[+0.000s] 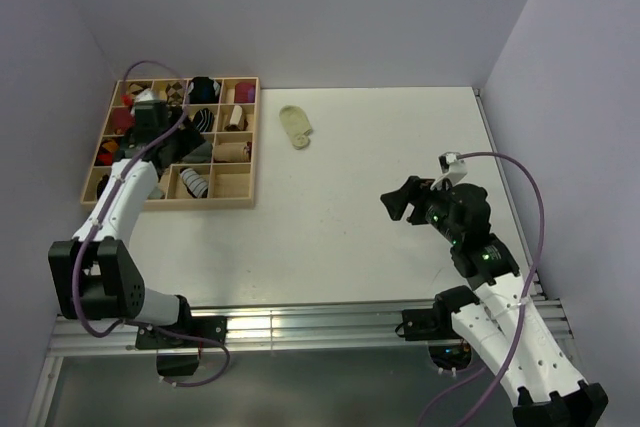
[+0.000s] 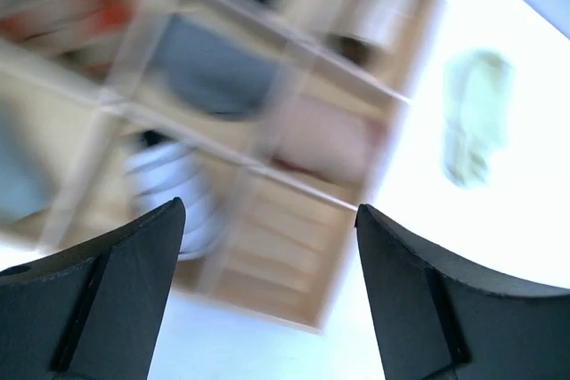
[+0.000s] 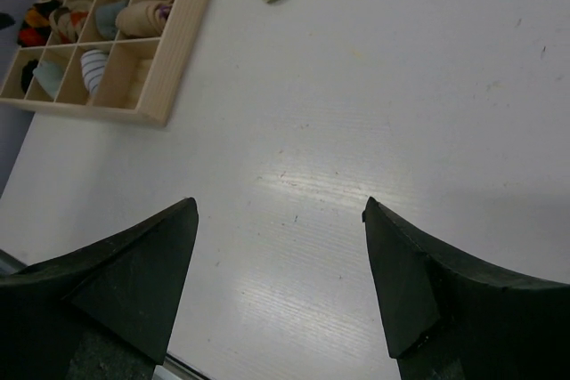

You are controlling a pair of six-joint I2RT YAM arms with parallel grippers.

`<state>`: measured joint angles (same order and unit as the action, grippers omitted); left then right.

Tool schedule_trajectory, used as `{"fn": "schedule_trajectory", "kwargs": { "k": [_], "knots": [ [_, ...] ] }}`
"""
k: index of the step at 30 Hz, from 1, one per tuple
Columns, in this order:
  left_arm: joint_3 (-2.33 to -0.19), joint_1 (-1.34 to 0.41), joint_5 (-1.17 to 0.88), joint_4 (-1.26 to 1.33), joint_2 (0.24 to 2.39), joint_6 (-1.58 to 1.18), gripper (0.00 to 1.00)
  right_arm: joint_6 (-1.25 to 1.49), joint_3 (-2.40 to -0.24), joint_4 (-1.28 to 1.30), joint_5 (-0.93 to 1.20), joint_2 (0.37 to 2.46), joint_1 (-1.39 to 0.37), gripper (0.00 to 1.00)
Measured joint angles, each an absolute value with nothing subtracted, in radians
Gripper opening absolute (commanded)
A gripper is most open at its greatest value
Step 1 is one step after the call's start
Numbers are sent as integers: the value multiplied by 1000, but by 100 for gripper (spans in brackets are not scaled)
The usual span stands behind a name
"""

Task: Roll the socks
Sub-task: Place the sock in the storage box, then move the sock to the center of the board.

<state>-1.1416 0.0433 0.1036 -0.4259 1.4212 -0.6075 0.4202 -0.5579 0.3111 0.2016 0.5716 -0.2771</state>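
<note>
Seen from above, the wooden tray (image 1: 253,147) sits at 10 o'clock on the tabletop (image 1: 330,237), with its left rim close to the side wall. The pale yellow-green sock (image 1: 296,127) lies flat at 11 o'clock, just past the tray's far right corner but apart from it, and near the tabletop's far edge. The white striped sock (image 1: 193,183) sits inside the tray, in the near row, second compartment from the right. The left arm (image 1: 125,197) reaches over the tray's near left part. In the blurred wrist view the left jaws stand wide apart above the dividers, with nothing between them. The right arm (image 1: 470,237) hangs at 3 o'clock, close to the tabletop's right edge. The right jaws point toward 9 o'clock, spread wide and gripping nothing, with only white surface below them. Bare tabletop runs from the tray's right rim across to the right arm and down to the near edge.
</note>
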Motion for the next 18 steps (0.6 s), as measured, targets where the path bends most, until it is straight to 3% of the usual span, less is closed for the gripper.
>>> {"fn": "schedule_trajectory", "kwargs": {
  "k": [7, 18],
  "knots": [
    [-1335, -271, 94, -307, 1549, -450, 83, 398, -653, 350, 204, 552, -277, 88],
    [-1686, -401, 61, -218, 2024, -269, 84, 400, -682, 392, 237, 542, -277, 88]
  ]
}}
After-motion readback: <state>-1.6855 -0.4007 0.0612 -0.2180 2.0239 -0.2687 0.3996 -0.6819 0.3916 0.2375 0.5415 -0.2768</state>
